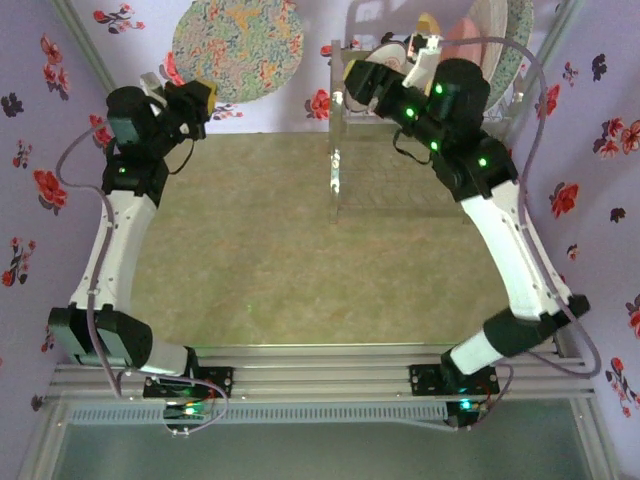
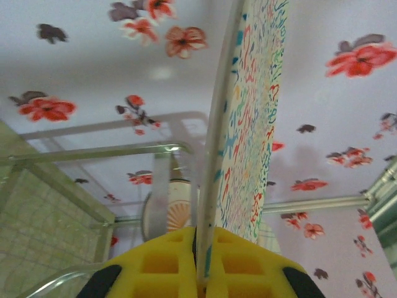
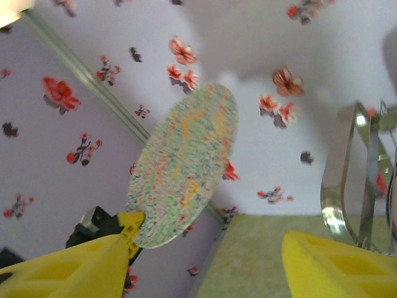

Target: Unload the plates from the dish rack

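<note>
- Top view: my left gripper [image 1: 197, 98] clamps a round, multicolour-speckled plate [image 1: 237, 45] upright, left of the shiny wire dish rack [image 1: 335, 165] holding other plates [image 1: 490, 35].
- Left wrist: my yellow pads [image 2: 161, 264] pinch its rim.
- Right wrist: my right gripper [image 3: 211, 248] gapes, holding nothing, beside the rack.

No legible text, label, brand, number or sign anywhere. Multicoloured squiggles across the plate [image 2: 248, 124]: decoration only, not lettering. Green indicator lights [image 1: 482, 161]: plain glowing dots, no characters.
</note>
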`<state>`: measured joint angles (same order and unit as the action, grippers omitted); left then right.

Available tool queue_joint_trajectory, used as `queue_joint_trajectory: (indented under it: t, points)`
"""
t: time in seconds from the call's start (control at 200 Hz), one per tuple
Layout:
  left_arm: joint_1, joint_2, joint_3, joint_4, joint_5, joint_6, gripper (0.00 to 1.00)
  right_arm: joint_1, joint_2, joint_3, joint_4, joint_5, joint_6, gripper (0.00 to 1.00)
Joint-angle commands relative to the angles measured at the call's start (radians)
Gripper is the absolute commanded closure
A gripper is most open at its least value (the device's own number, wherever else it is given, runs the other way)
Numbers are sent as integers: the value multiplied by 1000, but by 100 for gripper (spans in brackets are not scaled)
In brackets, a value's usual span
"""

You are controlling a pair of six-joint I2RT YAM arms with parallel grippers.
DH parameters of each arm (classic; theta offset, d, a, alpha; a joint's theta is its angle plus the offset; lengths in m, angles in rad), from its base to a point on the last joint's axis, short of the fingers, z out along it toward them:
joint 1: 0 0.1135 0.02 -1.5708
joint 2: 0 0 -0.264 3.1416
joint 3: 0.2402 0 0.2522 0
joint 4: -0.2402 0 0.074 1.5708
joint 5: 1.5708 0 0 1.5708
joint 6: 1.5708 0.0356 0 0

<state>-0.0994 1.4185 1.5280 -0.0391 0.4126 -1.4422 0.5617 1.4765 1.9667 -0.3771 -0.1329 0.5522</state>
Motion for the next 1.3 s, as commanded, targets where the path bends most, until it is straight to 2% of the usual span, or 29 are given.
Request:
queue_joint_trajectory:
  t: [0.0, 0.09, 0.18, 0.355, 0.525, 0.595, 0.775, 1.015, 1.295]
  points:
    - [31, -69, -90, 88, 15, 14, 100, 81, -97, -151, 161, 89, -346, 26]
    - [57, -95, -218, 93, -2, 47, 100, 144, -170, -281, 196, 123, -511, 20]
    - [66, -102, -348, 151, -23, 57, 100, 187, -225, -379, 188, 143, -605, 18]
    - [58, -42, -521, 285, -35, 90, 100, 253, -308, -539, 212, 211, -689, 14]
    - [51, 57, -612, 410, -35, 120, 100, 325, -291, -557, 182, 386, -726, 14]
    - [49, 103, -629, 450, -34, 133, 100, 353, -260, -528, 146, 435, -730, 10]
    - [38, 236, -641, 580, -32, 138, 100, 437, -182, -463, 90, 544, -766, 8]
    - [16, 382, -576, 605, -28, 178, 100, 450, -134, -416, 54, 523, -707, 2]
    - [4, 498, -522, 619, -29, 190, 100, 449, -125, -410, 37, 516, -693, 2]
